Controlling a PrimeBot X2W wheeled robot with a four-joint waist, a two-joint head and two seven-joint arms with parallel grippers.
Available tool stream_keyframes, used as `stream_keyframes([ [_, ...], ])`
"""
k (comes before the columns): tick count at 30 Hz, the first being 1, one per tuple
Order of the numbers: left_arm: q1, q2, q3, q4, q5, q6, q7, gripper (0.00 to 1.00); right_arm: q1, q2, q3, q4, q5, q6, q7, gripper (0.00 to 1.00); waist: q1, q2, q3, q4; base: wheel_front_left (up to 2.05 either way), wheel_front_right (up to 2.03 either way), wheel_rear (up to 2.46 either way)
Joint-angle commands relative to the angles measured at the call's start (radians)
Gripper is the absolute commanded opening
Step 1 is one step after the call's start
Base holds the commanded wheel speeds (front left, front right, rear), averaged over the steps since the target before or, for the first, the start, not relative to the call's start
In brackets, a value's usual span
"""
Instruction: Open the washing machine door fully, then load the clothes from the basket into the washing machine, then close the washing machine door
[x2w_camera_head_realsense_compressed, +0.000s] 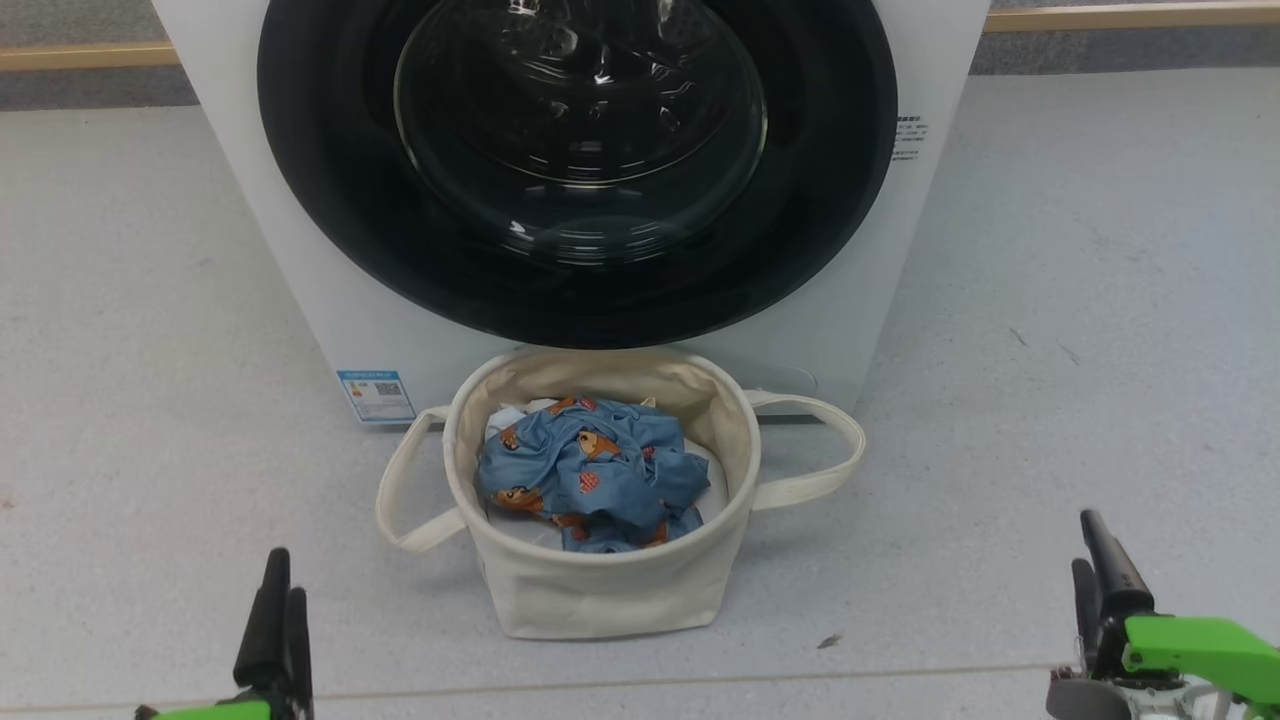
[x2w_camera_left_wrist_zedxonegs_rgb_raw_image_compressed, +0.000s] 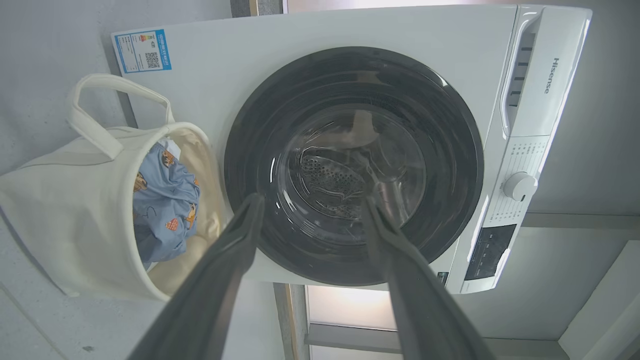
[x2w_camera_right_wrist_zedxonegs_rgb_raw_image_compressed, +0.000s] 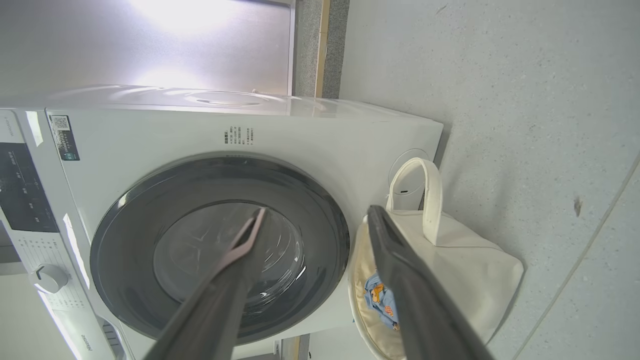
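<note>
- The washing machine door (x2w_camera_head_realsense_compressed: 578, 150) sat shut;
- the clothes (x2w_camera_head_realsense_compressed: 590, 475) lay in the basket (x2w_camera_head_realsense_compressed: 600, 592);
- the left tool (x2w_camera_left_wrist_zedxonegs_rgb_raw_image_compressed: 310, 202) and right tool (x2w_camera_right_wrist_zedxonegs_rgb_raw_image_compressed: 316, 214) stood spread apart, empty.

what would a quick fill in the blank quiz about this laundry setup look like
1. The washing machine door is ____.
2. The basket stands in ____ of the washing machine.
3. The clothes on top in the basket are mostly ____.
4. The left claw and right claw are both ____, holding nothing.

Missing words: closed; front; blue; open
</note>
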Motion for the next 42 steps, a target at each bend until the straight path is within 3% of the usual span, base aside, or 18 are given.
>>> stream_keyframes([
  [1, -0.053, 0.009, 0.020, -0.042, 0.013, -0.002, -0.008, 1.00, -0.062, -0.006, 0.006, -0.042, -0.017, 0.000, -0.009, 1.00, 0.0000, 0.0000, 0.000, 0.000, 0.00, 0.00, 0.00],
  [18, -0.087, 0.011, 0.051, -0.151, 0.225, 0.012, -0.058, 1.00, -0.142, -0.007, 0.049, -0.129, -0.271, 0.000, -0.059, 1.00, 0.0000, 0.0000, 0.000, 0.006, 0.00, 0.00, 0.00],
  [29, -0.095, 0.012, 0.031, -0.253, 0.436, 0.050, -0.090, 1.00, -0.185, -0.008, 0.117, -0.195, -0.476, 0.000, -0.091, 1.00, 0.0000, 0.0000, -0.004, 0.012, 0.00, 0.00, 0.00],
  [42, -0.097, 0.014, -0.004, -0.322, 0.686, 0.083, -0.125, 1.00, -0.209, -0.009, 0.141, -0.260, -0.641, 0.000, -0.126, 1.00, 0.0000, 0.0000, -0.011, 0.025, 0.00, 0.00, 0.00],
])
